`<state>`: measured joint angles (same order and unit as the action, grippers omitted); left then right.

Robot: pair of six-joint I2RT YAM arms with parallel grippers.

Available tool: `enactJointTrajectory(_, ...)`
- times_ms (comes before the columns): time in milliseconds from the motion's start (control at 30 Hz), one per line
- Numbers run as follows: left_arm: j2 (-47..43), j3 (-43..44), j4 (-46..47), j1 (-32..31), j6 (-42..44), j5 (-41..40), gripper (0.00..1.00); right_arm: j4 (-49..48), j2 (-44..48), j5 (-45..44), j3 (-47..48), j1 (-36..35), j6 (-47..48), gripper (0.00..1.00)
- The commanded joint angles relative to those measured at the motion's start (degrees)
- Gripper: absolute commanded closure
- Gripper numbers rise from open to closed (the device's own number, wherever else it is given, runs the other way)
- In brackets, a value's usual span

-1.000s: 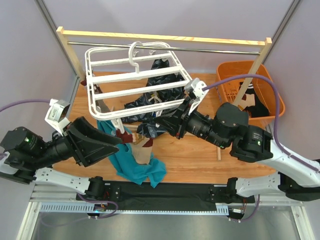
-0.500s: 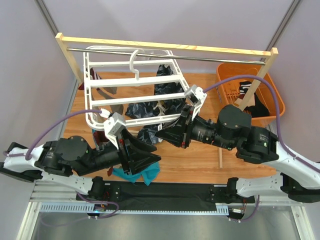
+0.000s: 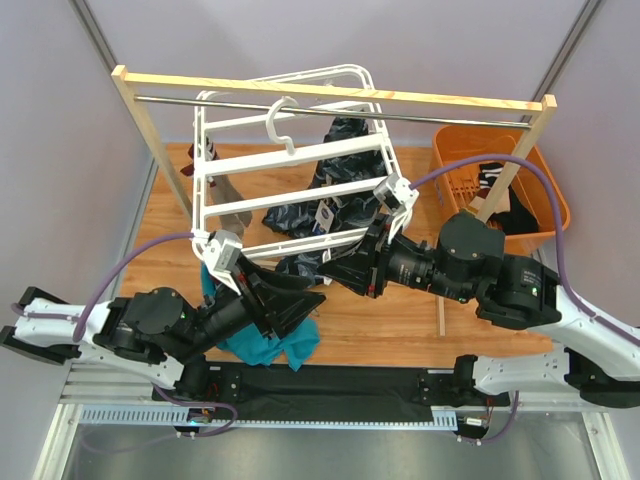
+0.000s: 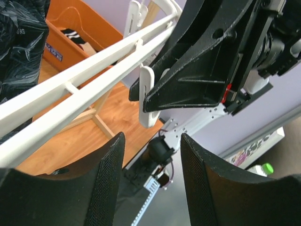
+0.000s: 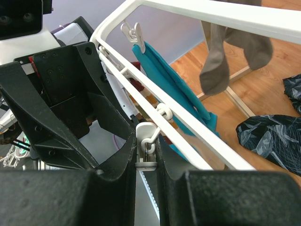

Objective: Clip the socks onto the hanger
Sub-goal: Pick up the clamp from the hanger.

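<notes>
The white hanger (image 3: 300, 180) hangs tilted from the metal rail. My right gripper (image 5: 146, 155) is shut on a small white clip (image 5: 146, 141) under the hanger's near bar; it also shows in the top view (image 3: 328, 270). My left gripper (image 4: 153, 174) is open and empty, just below and facing that clip (image 4: 146, 96); in the top view (image 3: 312, 297) it sits close to the right gripper. A teal sock (image 5: 174, 89) hangs from a corner clip and trails down to the table (image 3: 265, 345). A grey-brown sock (image 5: 221, 61) hangs from the far side.
A dark glossy patterned cloth (image 3: 330, 190) lies under the hanger. An orange basket (image 3: 545, 200) with more socks stands at the back right. The wooden rack (image 3: 135, 90) with its metal rail spans the back; one leg crosses the basket.
The hanger has swung right and tilted up. My left arm has moved right, bringing its open gripper under the hanger's near bar opposite the right gripper. The right gripper stays on the clip.
</notes>
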<state>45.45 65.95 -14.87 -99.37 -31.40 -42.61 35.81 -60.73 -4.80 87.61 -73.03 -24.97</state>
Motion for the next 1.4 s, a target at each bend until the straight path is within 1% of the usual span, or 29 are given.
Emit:
enactJointTrajectory(0, -0.9, -2.4, 10.0, 0.4, -0.2, -5.8, 0.41, 0.3, 1.2, 4.9, -0.2, -0.9, -1.1, 0.91)
enactJointTrajectory(133, 0.3, -2.7, 11.0, 0.4, -0.9, -7.3, 0.41, -2.0, 1.8, 4.9, -1.7, -0.9, -2.5, 0.91)
enactJointTrajectory(267, 0.3, -3.6, 14.3, 0.4, -1.0, -6.3, 0.41, -2.9, 1.8, 5.2, -1.8, -0.9, -3.8, 0.91)
enactJointTrajectory(333, 0.6, -3.2, 13.4, 0.4, -1.6, -6.1, 0.45, -3.1, 2.5, 4.9, -2.2, -1.0, -3.8, 0.90)
enactJointTrajectory(367, 0.8, -2.9, 13.2, 0.4, -1.5, -5.6, 0.45, -3.2, 2.6, 3.1, -2.4, -0.9, -3.7, 0.89)
enactJointTrajectory(400, 0.9, -2.8, 12.6, 0.4, -1.3, -5.5, 0.45, -2.9, 2.7, 2.0, -2.6, -0.9, -3.2, 0.84)
enactJointTrajectory(467, 0.9, -2.7, 11.3, 0.4, -2.2, -6.1, 0.46, -1.5, 2.8, 0.6, -2.6, -0.9, -2.8, 0.82)
enactJointTrajectory(567, 0.6, -2.8, 9.3, 0.4, -3.8, -8.3, 0.46, -1.9, 3.7, -0.9, -4.6, -0.9, -2.0, 0.77)
enactJointTrajectory(600, 0.3, -2.8, 9.4, 0.4, -3.8, -8.9, 0.46, -2.6, 4.2, -1.4, -5.4, -0.9, -1.3, 0.71)
enactJointTrajectory(667, 0.2, -2.9, 9.8, 0.4, -3.8, -9.4, 0.45, -5.3, 5.9, -2.1, -8.4, -1.0, -0.5, 0.68)
enactJointTrajectory(733, 0.3, -2.8, 10.5, 0.4, -3.0, -9.4, 0.45, -7.7, 6.9, -2.8, -11.4, -0.9, 1.5, 0.61)
enactJointTrajectory(833, 0.7, -2.0, 10.4, 0.4, -2.7, -9.7, 0.44, -13.0, 9.2, -3.7, -14.9, -0.9, 3.5, 0.57)
enactJointTrajectory(867, 0.8, -1.3, 9.8, 0.4, -2.7, -9.8, 0.44, -16.3, 9.8, -3.8, -17.2, -1.0, 4.7, 0.56)
enactJointTrajectory(967, 1.1, 0.1, 8.6, 0.4, -2.6, -9.9, 0.44, -21.0, 11.3, -3.3, -19.8, -1.0, 7.3, 0.54)
enactJointTrajectory(1000, 1.0, 0.3, 8.6, 0.4, -2.6, -9.6, 0.44, -21.7, 11.6, -3.6, -20.3, -1.0, 7.8, 0.51)
enactJointTrajectory(1067, 1.1, 1.0, 8.5, 0.4, -2.1, -9.2, 0.44, -24.1, 12.2, -3.6, -21.3, -1.0, 10.0, 0.48)
enactJointTrajectory(1200, 1.4, 1.8, 7.5, 0.4, -2.3, -9.1, 0.44, -27.7, 12.7, -3.1, -24.7, -0.9, 14.0, 0.43)
enactJointTrajectory(1367, 1.0, 2.6, 5.9, 0.4, -2.9, -8.9, 0.44, -34.1, 13.4, -3.4, -27.8, -0.9, 16.5, 0.43)
